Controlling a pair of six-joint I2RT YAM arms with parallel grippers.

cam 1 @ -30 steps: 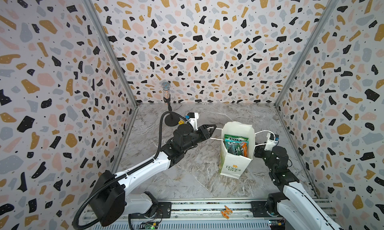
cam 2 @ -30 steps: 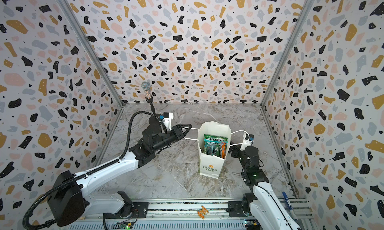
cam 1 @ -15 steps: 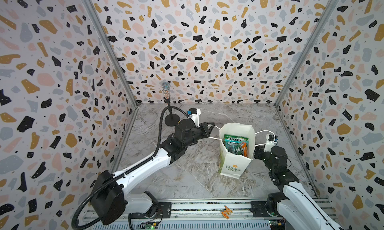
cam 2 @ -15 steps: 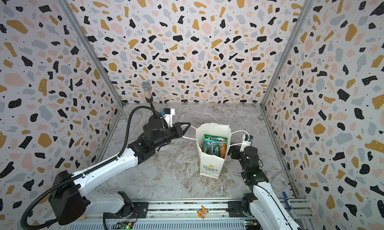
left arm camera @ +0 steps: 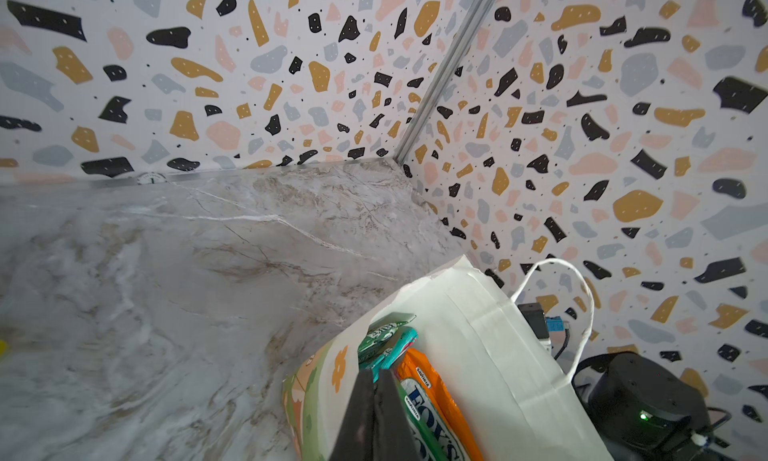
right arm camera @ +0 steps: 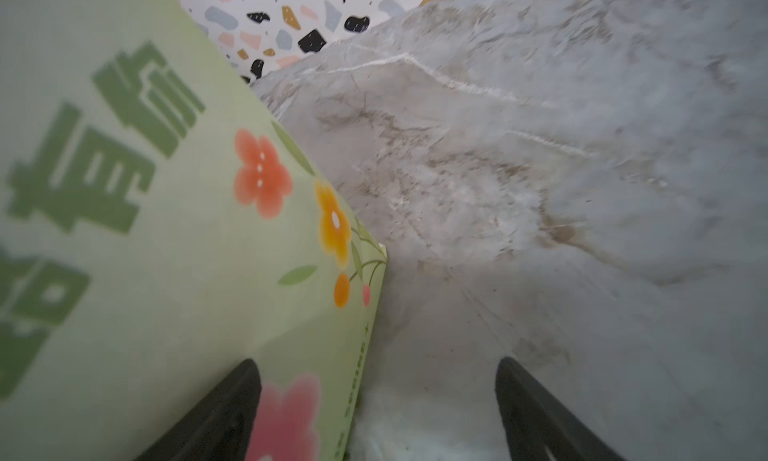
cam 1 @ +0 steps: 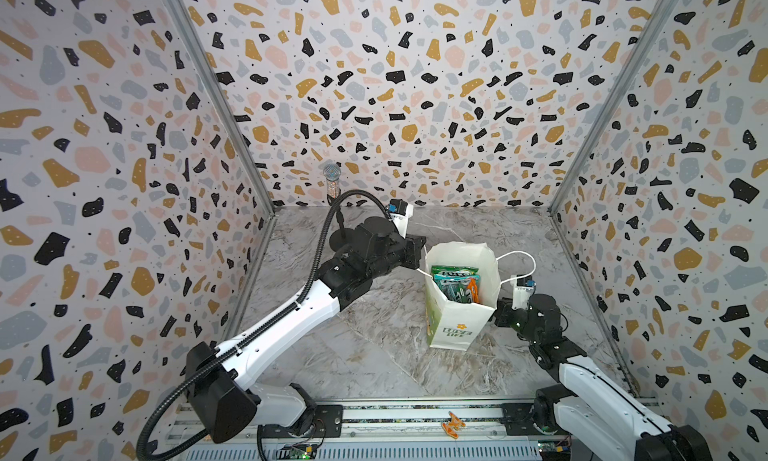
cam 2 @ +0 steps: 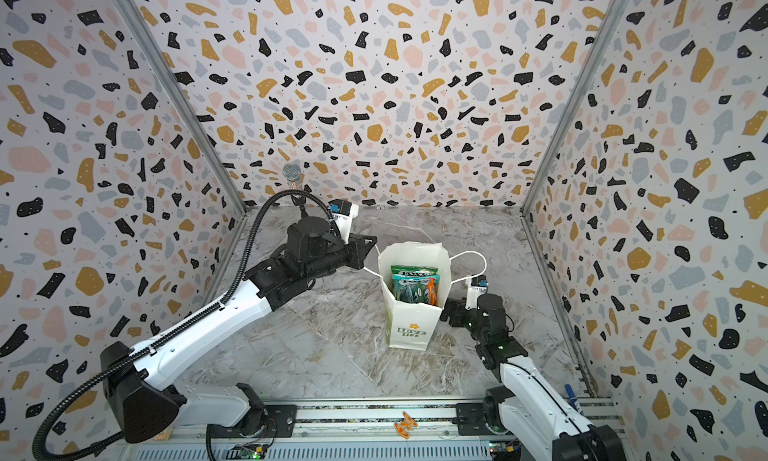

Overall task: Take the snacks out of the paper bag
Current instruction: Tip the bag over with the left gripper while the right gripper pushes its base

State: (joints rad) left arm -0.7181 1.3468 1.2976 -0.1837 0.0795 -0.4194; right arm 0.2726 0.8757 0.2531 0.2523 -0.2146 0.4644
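Observation:
The white paper bag (cam 1: 455,326) (cam 2: 409,321) stands upright on the marble floor with its mouth open. Several snacks (cam 1: 455,286) (cam 2: 415,286) stand inside it: green, teal and one orange FOX'S packet (left arm camera: 440,392). My left gripper (cam 1: 419,255) (cam 2: 366,255) (left arm camera: 376,386) is shut at the bag's left rim, and that side's white cord handle runs taut from its jaws. My right gripper (cam 1: 498,313) (cam 2: 446,311) (right arm camera: 374,413) is open low at the bag's right side. The bag's flowered wall (right arm camera: 145,230) lies against one finger, and its corner edge sits between the fingers.
A microphone (cam 1: 331,180) on a black stand rises at the back left, behind my left arm. Patterned walls close in the back and both sides. An orange clip (cam 1: 453,423) lies on the front rail. The bag's other cord handle (cam 1: 521,259) loops above my right wrist.
My left gripper has shut on the cord handle and risen slightly toward the back, pulling the cord taut. The right gripper's jaws have narrowed a little beside the bag.

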